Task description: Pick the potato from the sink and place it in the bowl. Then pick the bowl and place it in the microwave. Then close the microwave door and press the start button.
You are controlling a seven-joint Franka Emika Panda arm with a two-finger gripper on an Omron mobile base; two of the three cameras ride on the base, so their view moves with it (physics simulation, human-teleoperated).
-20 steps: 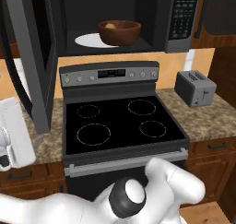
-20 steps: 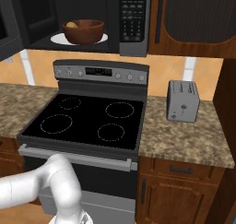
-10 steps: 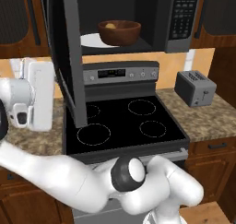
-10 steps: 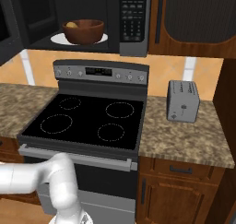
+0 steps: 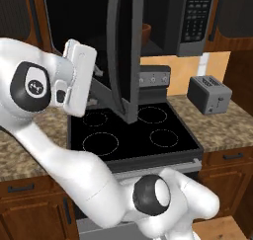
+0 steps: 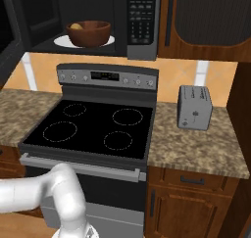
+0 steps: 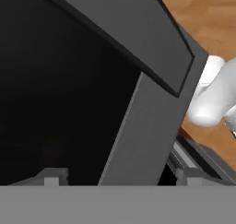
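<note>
In the left base view the gripper (image 5: 99, 88) sits at centre left against the outer face of the half-open door (image 5: 123, 51), its fingers hidden, so apart or together I cannot tell. In the right base view, upper left, the potato (image 6: 76, 26) lies in the bowl (image 6: 89, 34) inside the microwave (image 6: 143, 16). In the hand view the door's grey frame (image 7: 138, 131) runs diagonally just beyond the fingertips (image 7: 50, 176).

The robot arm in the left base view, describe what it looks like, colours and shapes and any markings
The arm is glossy white, built of thick rounded tube segments. Its joints carry round dark caps, one near the base and one up at the wrist with a small pale mark on it. The hand is a boxy white block.
</note>
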